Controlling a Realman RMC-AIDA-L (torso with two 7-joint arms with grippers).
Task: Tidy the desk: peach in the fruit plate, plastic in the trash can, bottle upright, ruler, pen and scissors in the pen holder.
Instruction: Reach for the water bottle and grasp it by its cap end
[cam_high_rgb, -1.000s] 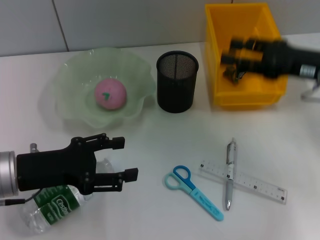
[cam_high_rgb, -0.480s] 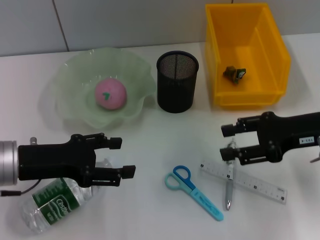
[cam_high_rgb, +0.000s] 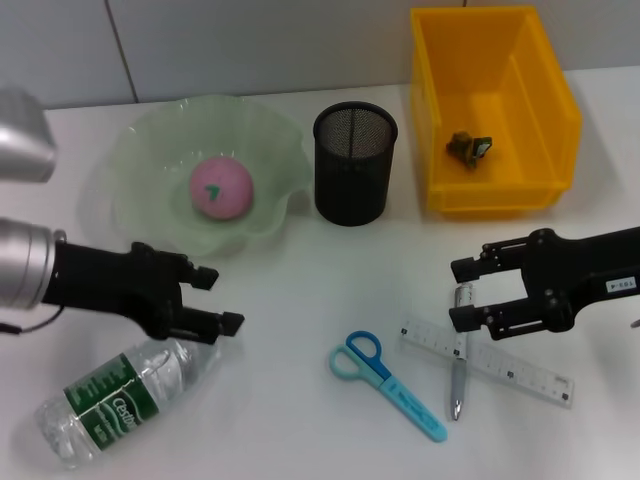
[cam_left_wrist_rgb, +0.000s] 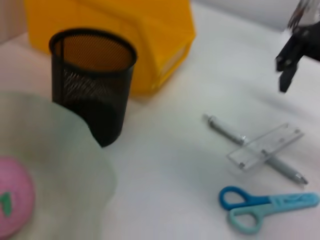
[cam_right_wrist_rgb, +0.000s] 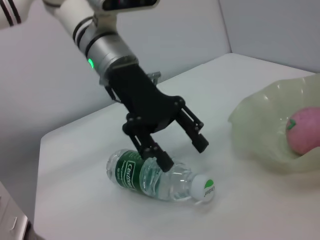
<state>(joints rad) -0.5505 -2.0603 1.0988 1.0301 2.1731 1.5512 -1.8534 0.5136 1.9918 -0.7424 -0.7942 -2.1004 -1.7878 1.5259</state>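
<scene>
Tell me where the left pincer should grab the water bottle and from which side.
Grip the bottle across its labelled middle, coming down from above. It lies on its side on the table, cap toward the scissors, so the round body offers two opposite flanks there, while the neck tapers and would likely slip. The left pincer hovers open just above the cap end.

A staged desk in a robot test room: a plain white bench set against bare grey wall panels. Office bits sit on it, with a black mesh pen holder, a clear ruler, a silver pen and blue scissors. A yellow plastic bin stands at the back, and two black robot arms reach in over the surface.
</scene>
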